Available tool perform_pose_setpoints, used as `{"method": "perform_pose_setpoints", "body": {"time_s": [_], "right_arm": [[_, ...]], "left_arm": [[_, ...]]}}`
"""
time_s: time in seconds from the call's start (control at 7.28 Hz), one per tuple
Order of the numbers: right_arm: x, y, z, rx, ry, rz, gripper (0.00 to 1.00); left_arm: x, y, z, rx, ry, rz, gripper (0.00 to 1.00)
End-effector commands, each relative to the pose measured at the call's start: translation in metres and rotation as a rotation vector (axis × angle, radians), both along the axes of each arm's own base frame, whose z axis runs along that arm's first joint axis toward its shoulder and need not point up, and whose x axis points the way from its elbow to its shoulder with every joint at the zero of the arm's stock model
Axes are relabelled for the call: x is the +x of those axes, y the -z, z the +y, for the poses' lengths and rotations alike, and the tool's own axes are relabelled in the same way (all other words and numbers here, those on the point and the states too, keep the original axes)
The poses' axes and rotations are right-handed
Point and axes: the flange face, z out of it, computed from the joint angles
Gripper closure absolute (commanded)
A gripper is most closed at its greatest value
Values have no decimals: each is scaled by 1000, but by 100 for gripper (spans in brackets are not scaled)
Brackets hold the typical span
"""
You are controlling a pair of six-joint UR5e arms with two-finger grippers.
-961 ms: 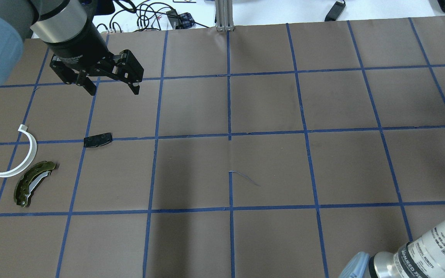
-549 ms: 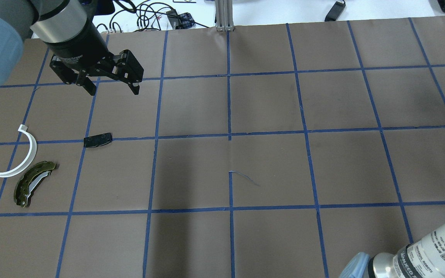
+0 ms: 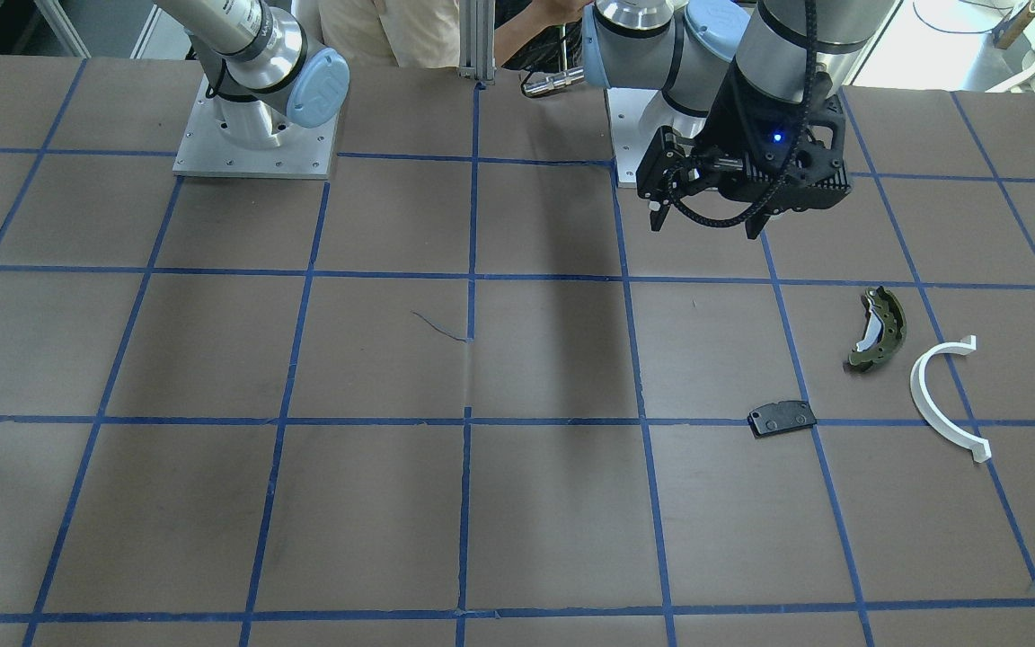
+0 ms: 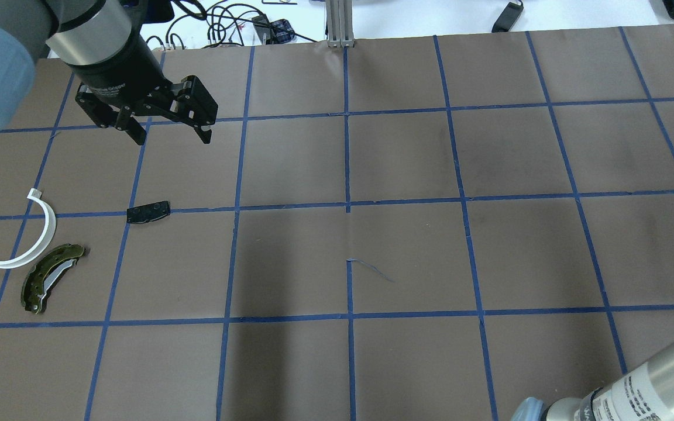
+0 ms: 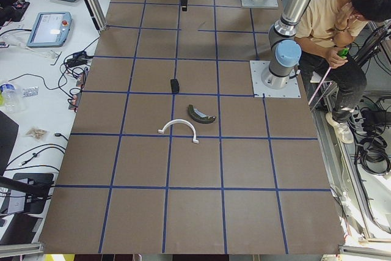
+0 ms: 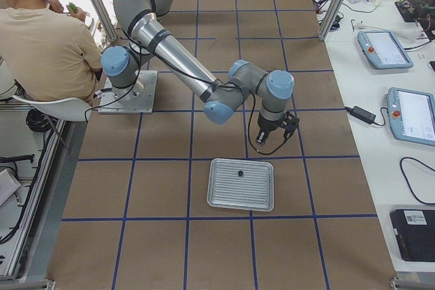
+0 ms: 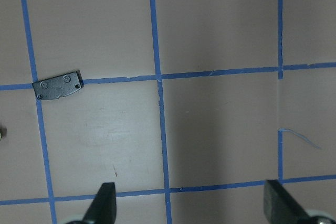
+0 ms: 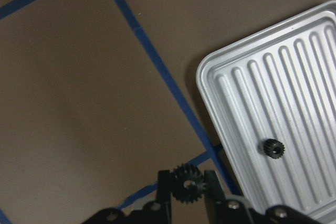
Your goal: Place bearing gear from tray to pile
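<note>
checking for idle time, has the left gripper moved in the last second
No. The left gripper hangs at the same spot over the same tape line.

I see a small black toothed gear (image 8: 185,187) pinched upright in the right end effector (image 8: 187,176), just off the corner of the ribbed silver tray (image 8: 304,66). A second gear (image 8: 273,148) lies in that tray. Well apart is the pile (image 4: 33,287): a green brake shoe (image 4: 71,256), a white arc (image 4: 49,225) and a black pad (image 4: 148,211), all lying flat.

even overhead light, soft shadows, sharp focus
</note>
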Motion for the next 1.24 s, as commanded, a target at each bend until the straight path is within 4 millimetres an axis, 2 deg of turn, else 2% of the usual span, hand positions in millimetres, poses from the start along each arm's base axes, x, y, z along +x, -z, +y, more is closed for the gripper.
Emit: {"method": "perform_pose_setpoints", "body": {"time_s": [0.0,0.14,0.27,0.55,0.82,1.1], "right_arm": [[92,-11,-28,12,-135,-10,99],[145,-10,-37,23,-213,-15,99],[201,-3,-38,18,-245,-76,99],[311,3,-29,13,-270,-118,100],[424,4,-14,16,-302,-117,100],[522,6,17,20,-290,-112,100]], "left_arm": [[0,-1,1,-2,0,-1,0],[0,-1,1,-2,0,-1,0],[0,-1,1,-2,0,0,0],[0,-1,1,-2,0,0,0],[0,-1,1,-1,0,2,0],[0,0,0,0,0,2,0]]}}
